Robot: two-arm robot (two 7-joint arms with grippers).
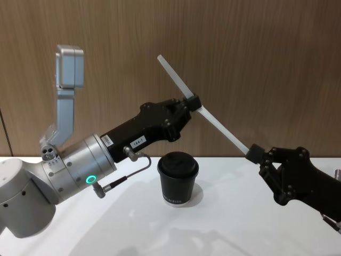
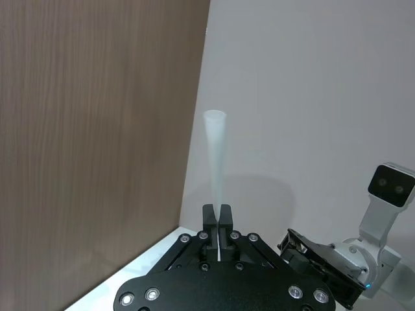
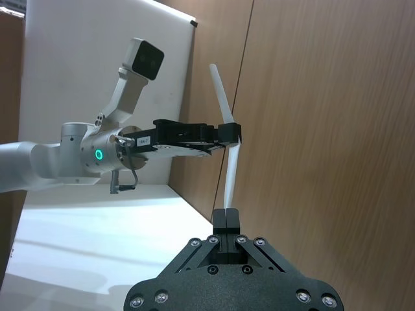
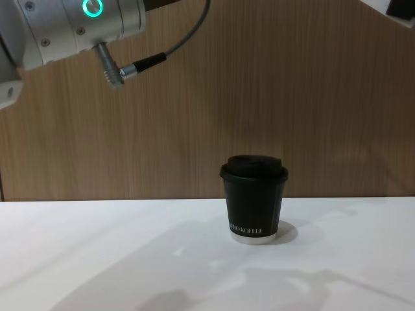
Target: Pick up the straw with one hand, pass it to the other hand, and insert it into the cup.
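Straw (image 1: 221, 127) is held mid-air, tilted 11-to-5 o'clock, clamped mid-length by left gripper (image 1: 193, 101) and at its lower end by right gripper (image 1: 254, 153). Lidded black cup (image 1: 178, 178) is stood on white table (image 1: 240, 229), 6 o'clock of left gripper.

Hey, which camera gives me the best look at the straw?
Head view: the straw shows full length, left claw pinching partway along, right claw at its lower end. Each wrist view foreshortens it, rising from that claw.
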